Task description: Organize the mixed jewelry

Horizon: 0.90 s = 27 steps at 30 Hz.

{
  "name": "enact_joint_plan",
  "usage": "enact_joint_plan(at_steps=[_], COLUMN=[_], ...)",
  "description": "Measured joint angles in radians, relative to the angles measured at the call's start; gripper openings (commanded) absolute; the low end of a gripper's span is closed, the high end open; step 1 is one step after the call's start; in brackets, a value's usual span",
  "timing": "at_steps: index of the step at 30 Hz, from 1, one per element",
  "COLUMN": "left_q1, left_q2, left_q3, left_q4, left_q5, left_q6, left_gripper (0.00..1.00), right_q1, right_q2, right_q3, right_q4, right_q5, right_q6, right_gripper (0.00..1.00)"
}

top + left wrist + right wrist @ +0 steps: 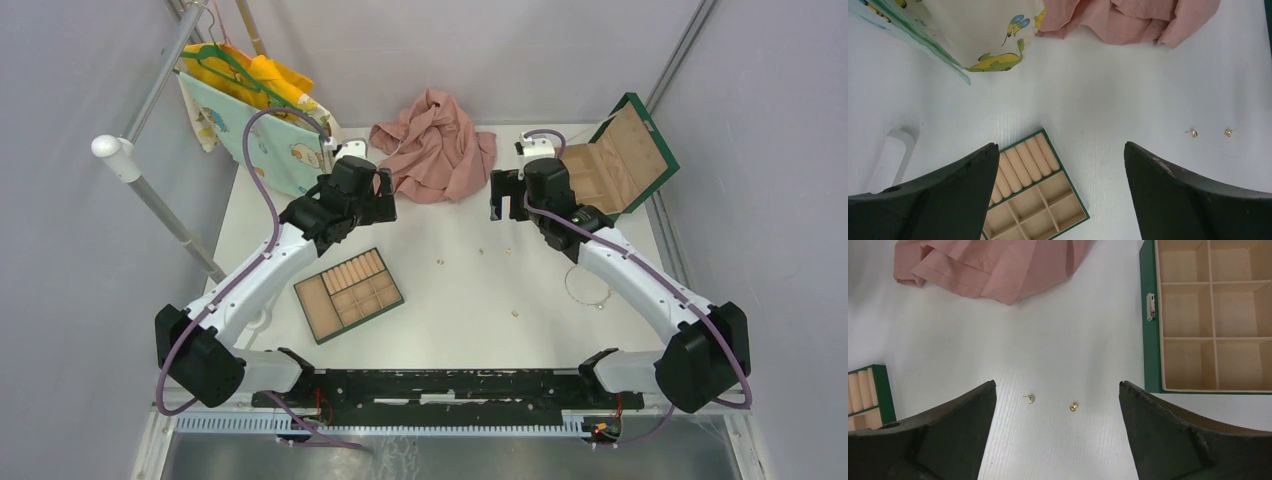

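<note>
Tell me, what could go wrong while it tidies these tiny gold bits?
The stud earrings are tiny next to the wide right gripper, so a pinch may flick them away. The thin wire loop lies flat beside the right arm, which could snag or drag it.

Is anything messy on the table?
Yes. Tiny gold studs lie scattered on the table, and a wire loop lies off to the right. None are in the tray.
</note>
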Motion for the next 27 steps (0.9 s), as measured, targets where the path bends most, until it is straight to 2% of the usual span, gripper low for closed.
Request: enact_joint_plan(at_steps=[18,24,27], left_q1=[-0.004,-0.078,-0.128], left_q2=[-0.001,0.026,0.112], left_q3=[-0.023,-0.153,-0.176], left_q4=[0.013,0.021,0.017], left_q5=[0.026,0.050,0.049], left_q6=[0.001,-0.057,-0.122], left_gripper=[1.00,1.00,0.94], right_q1=[0.003,0.015,0.015], right_q2=[0.011,0.032,0.039], right_q3=[0.000,0.000,0.000], right_q4=[0.018,0.020,0.020], right_q5=[-0.052,-0.067,-0.072], right_q6=[0.006,0.006,0.008], right_gripper=[0.98,0.98,0.98])
